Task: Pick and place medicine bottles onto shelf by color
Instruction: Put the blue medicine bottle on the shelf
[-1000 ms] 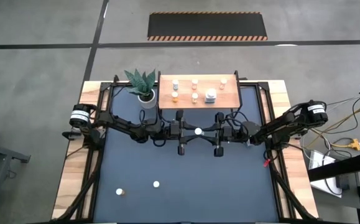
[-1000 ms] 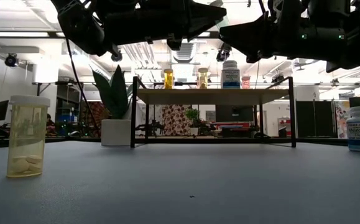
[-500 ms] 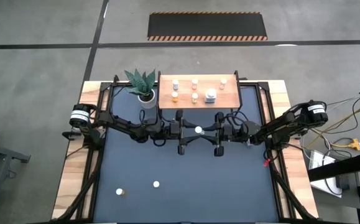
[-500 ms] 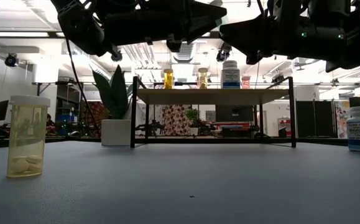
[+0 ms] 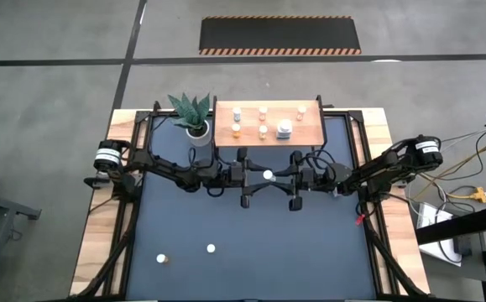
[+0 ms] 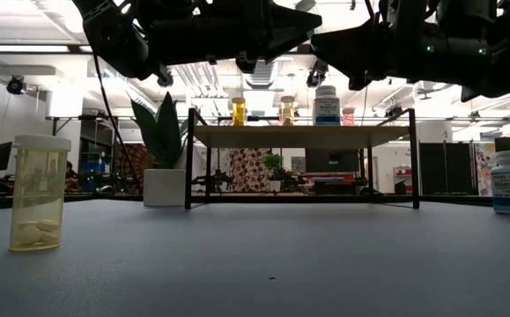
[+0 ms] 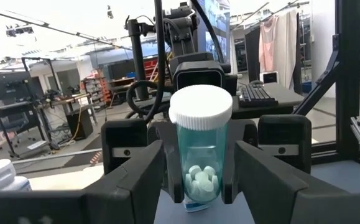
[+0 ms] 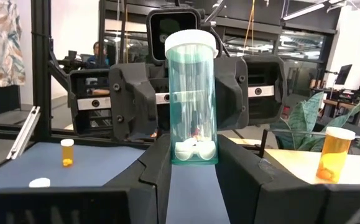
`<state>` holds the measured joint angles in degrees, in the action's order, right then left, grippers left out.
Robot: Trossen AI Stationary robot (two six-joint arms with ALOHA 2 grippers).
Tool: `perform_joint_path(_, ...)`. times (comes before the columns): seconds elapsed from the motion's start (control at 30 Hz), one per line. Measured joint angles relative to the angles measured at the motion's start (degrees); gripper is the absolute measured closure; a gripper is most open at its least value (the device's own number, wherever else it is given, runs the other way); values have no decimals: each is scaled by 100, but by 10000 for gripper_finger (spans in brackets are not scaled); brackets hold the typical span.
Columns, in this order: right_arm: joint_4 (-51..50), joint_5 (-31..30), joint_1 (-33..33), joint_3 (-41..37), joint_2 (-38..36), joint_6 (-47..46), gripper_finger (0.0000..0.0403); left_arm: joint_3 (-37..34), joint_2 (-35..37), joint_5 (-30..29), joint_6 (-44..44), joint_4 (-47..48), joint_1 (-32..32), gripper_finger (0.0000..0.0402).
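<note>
Right tool grips clear bottle; label unreadable.

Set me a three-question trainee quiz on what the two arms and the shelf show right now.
1. Multiple choice: the cap of the blue-green bottle is A white, B orange, C black.
2. True or false: the shelf carries no bottles.
3. Fill in: the right gripper is shut on the ____.
Key: 1 A. 2 false. 3 blue-green bottle.
</note>
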<state>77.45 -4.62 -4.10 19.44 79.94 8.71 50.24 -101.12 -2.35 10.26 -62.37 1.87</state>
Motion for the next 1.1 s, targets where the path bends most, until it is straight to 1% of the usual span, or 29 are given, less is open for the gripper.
perform_joint_path(0.13,-8,0,0,54,0,-7,303,0,0,1,108,-7,0,228)
perform_joint_path(0.4,-85,-4,0,74,0,62,303,-2,0,24,37,179,0,287)
perform_joint_path(0.53,-91,-2,0,49,0,149,303,-2,6,26,-80,260,0,296)
perform_joint_path(0.67,-65,0,0,-65,-53,15,303,-25,106,31,-18,485,-2,279)
perform_joint_path(0.9,-22,9,-13,-482,-401,-358,303,-157,707,29,50,1658,-2,219)
perform_joint_path(1.0,133,10,-15,-694,-517,-502,303,-235,863,26,165,1754,-2,200)
perform_joint_path(1.1,435,4,-30,-829,-402,-697,303,-303,875,25,234,1656,-2,192)
